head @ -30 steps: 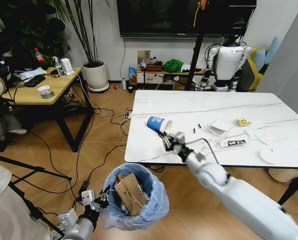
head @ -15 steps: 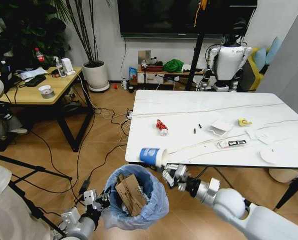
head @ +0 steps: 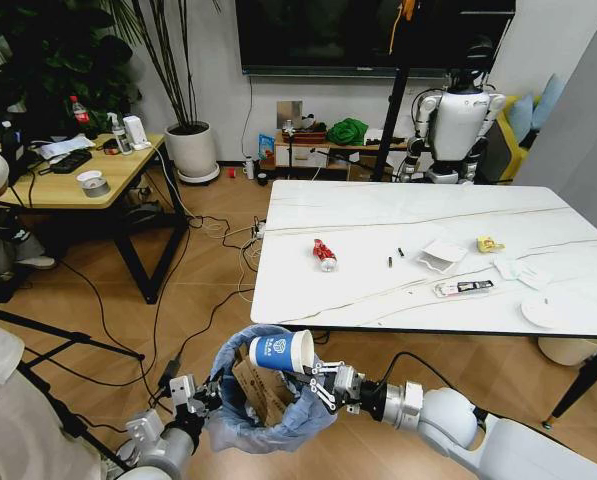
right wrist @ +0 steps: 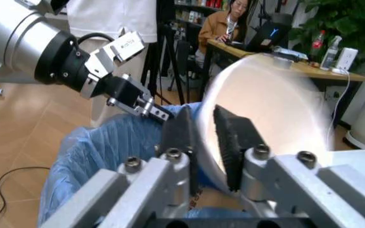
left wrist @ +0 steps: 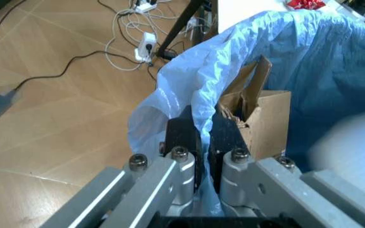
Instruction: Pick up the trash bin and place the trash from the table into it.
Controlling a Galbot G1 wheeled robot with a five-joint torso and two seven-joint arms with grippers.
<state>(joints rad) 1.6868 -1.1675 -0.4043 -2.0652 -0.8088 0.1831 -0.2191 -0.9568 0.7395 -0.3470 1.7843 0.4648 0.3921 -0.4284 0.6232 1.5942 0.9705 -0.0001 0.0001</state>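
Note:
The trash bin [head: 278, 425], lined with a crinkled light-blue bag [left wrist: 189, 90], hangs off the floor in front of the table. My left gripper [head: 206, 395] is shut on its rim and bag [left wrist: 198, 142]. A brown torn carton [head: 260, 385] [left wrist: 262, 118] stands inside. My right gripper [head: 311, 378] is opening at the rim of the blue-and-white paper cup [head: 283, 351] [right wrist: 265, 118], with it on its side just over the bin's opening. On the white marble table [head: 378, 215] lie a crushed red can [head: 324, 254], white crumpled papers [head: 441, 254], a yellow scrap [head: 489, 243] and a white disc [head: 545, 311].
A light-wood desk [head: 73, 180] with clutter stands at the far left, a white plant pot [head: 191, 150] behind it. Cables [head: 218, 235] trail over the wooden floor. A white humanoid robot [head: 458, 125] stands behind the table. A tripod leg [head: 38, 335] crosses the floor at left.
My right arm has swung the cup off the table's near edge, down and back, to just over the bin. The bin and my left gripper have hardly moved.

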